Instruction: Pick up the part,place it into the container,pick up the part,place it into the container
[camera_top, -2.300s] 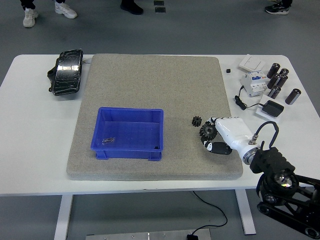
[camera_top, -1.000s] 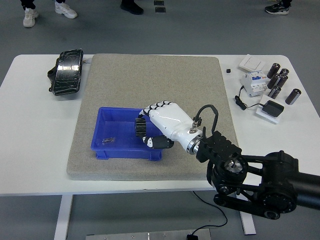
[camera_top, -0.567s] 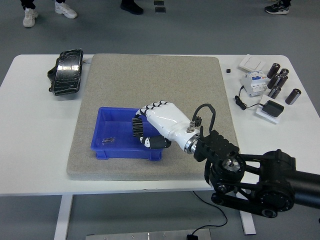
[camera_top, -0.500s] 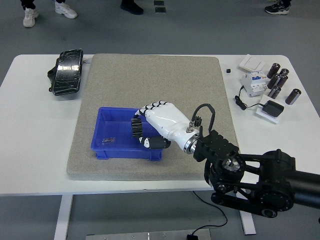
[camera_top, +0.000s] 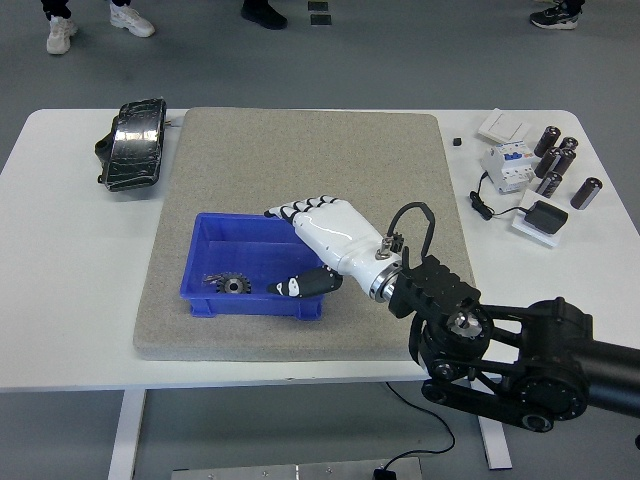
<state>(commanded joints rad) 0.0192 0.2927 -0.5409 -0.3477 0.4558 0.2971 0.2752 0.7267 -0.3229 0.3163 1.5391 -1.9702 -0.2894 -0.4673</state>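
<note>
A toothed black gear (camera_top: 237, 284) lies flat on the floor of the blue plastic bin (camera_top: 200, 262), near its front wall, beside a small dark bit (camera_top: 212, 279) toward the bin's left end. The robot's white right hand (camera_top: 318, 240) hangs over the bin's right half with fingers spread and nothing in them, the black thumb low by the front wall. The bin sits on a coarse grey felt mat (camera_top: 300, 150) covering the middle of the white desk (camera_top: 60, 300). The risk from here, as a judgement: a careless withdrawal could catch the thumb or fingers on the bin's thin rim and drag or tip the light container across the mat, spilling the gear. No second part shows on the mat, so it may be hidden behind the arm. At the desk's far right corner stand dark metal cylinders (camera_top: 556, 160) and a white boxy breaker (camera_top: 506, 165); a glossy black tray (camera_top: 134, 143) lies at the far left.
</note>
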